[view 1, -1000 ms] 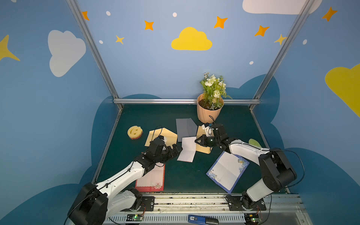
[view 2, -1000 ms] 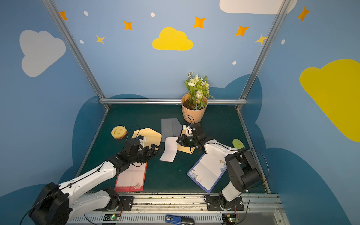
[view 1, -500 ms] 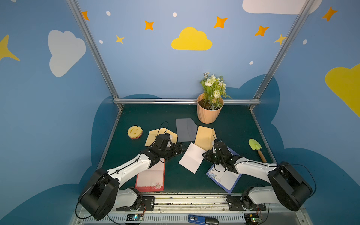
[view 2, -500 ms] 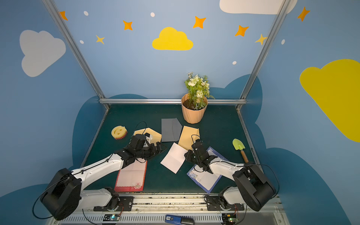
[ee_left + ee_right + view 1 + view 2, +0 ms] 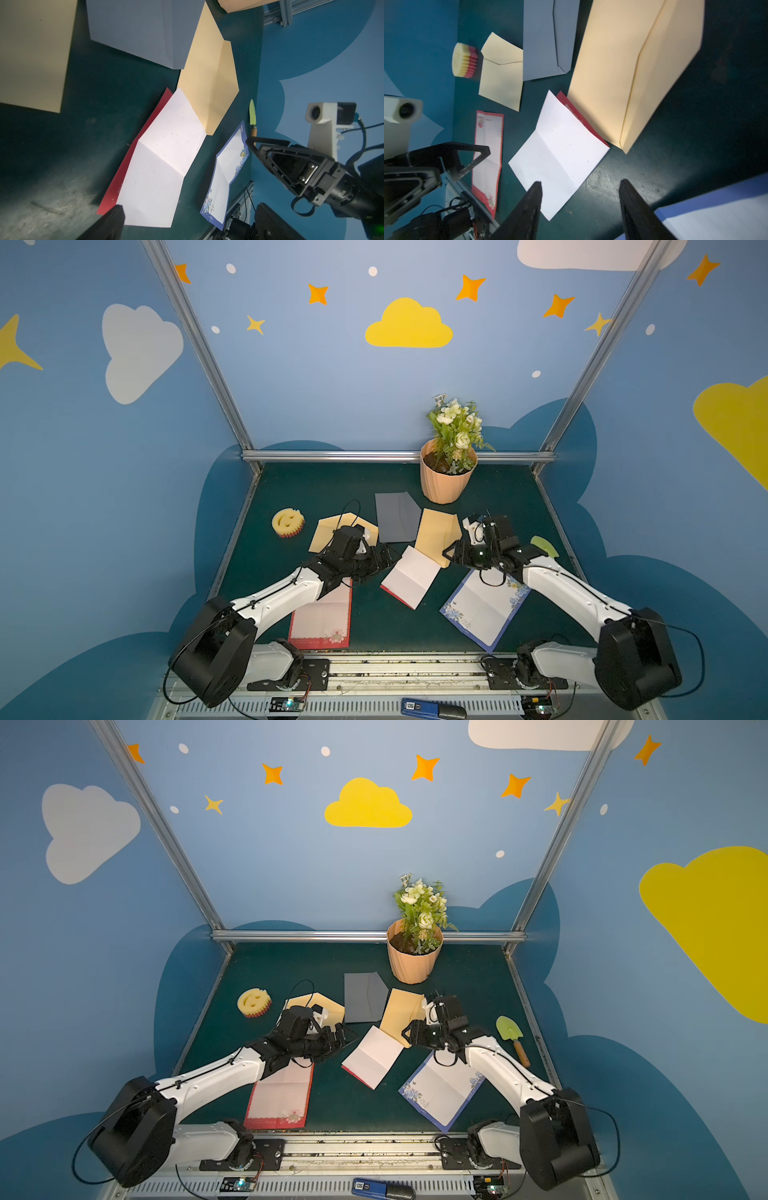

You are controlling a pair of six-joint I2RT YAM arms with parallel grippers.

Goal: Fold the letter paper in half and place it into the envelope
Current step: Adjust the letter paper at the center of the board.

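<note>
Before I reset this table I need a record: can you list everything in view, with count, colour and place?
folded letter paper: 1, white, red underside, table centre
tan envelope: 1, tan, just behind the folded paper
pale yellow envelope: 1, pale yellow, left of centre
grey envelope: 1, grey, between the other envelopes
red-bordered letter paper: 1, white and red, front left, partly under the left arm
blue-bordered letter paper: 1, white and blue, front right
smiley sponge: 1, yellow over red, left side
potted flowers: 1, peach pot, white blooms, back
trowel: 1, green blade, wooden handle, right edge
table: 1, dark green
left gripper: 1, black, open
right gripper: 1, black, open
</note>
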